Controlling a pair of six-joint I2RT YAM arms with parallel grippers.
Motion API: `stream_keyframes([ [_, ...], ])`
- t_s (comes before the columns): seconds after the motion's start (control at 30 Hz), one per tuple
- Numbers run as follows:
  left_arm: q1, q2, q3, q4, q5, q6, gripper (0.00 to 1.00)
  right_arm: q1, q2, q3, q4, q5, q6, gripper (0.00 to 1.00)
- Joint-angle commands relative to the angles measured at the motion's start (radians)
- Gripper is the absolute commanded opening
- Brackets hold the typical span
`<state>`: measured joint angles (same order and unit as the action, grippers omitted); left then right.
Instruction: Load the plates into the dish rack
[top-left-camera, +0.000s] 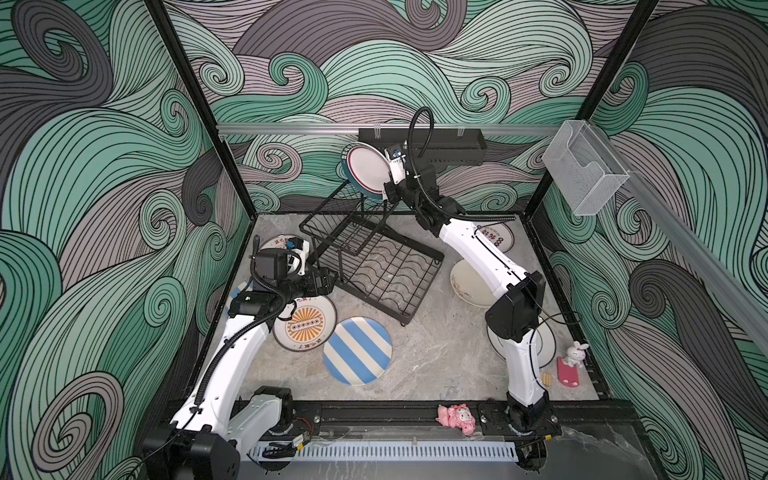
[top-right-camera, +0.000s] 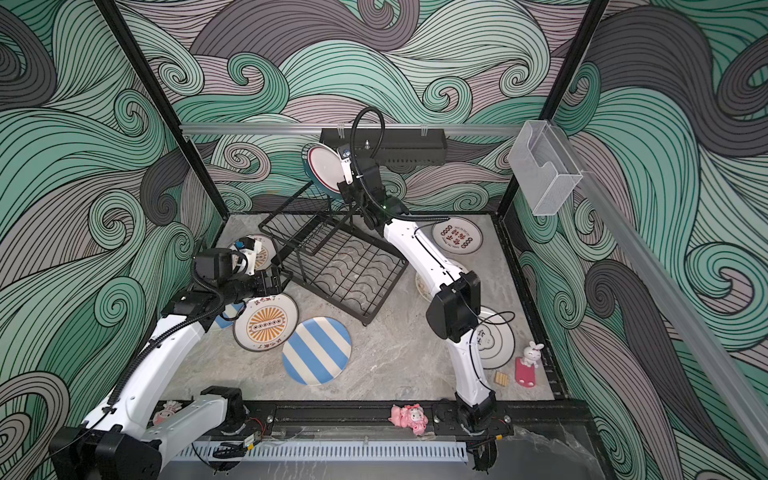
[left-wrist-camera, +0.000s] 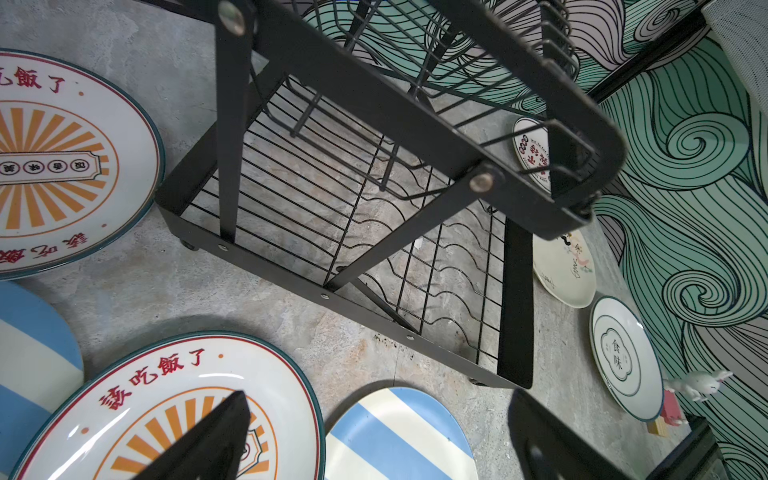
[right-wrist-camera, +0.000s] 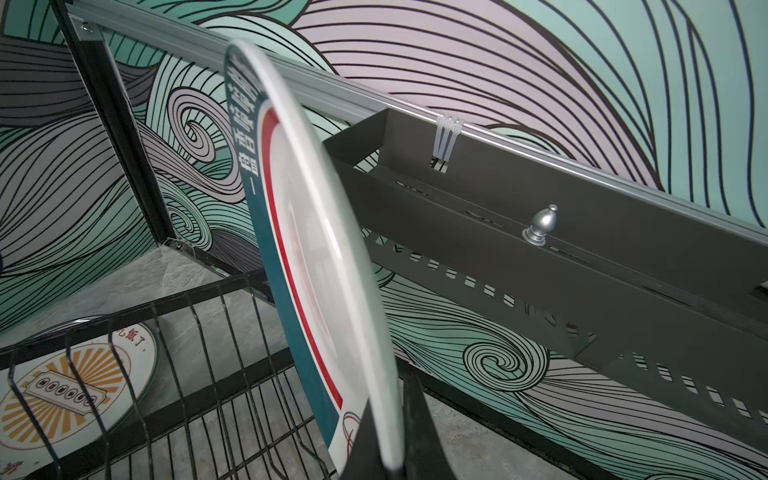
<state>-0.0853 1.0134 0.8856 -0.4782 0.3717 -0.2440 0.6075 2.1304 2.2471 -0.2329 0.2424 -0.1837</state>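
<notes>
Right wrist view has the right claw (right-wrist-camera: 388, 444) clenched on the lower rim of the green-rimmed plate (right-wrist-camera: 307, 249), a dark finger on each face, with the plate standing on edge and leaning a little. At the lower left of that frame are the upright wires of the raised basket (right-wrist-camera: 199, 374); whether the plate touches them cannot be told. In both top views this plate sits at upper centre, above the far end of the dish rack (top-left-camera: 386, 270), whose wavy-wire base holds nothing. The left claw (left-wrist-camera: 382, 436) is spread wide and grasps nothing. It hangs just beside the rack's left corner, one of its fingers (left-wrist-camera: 216, 440) over an orange sunburst plate (top-left-camera: 305, 326). A blue-striped plate (top-left-camera: 357, 351) lies flat on the worktop (top-left-camera: 436, 353) next to that one. On the right of a top view the red-lettered plate (top-right-camera: 457, 236), the cream plate (top-right-camera: 424, 286) and the flower-outline plate (top-right-camera: 494, 340) lie flat, partly hidden by the right arm.
</notes>
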Motion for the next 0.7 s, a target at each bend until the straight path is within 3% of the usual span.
stream_keyframes([
  [0.0, 0.012, 0.008, 0.000, 0.010, 0.016, -0.002, 0.98, 0.009, -0.026, -0.020, 0.095, 0.044, -0.011, 0.00],
  [0.67, 0.014, 0.007, -0.001, 0.007, 0.012, 0.001, 0.99, 0.008, 0.032, -0.015, 0.104, 0.055, -0.007, 0.00],
])
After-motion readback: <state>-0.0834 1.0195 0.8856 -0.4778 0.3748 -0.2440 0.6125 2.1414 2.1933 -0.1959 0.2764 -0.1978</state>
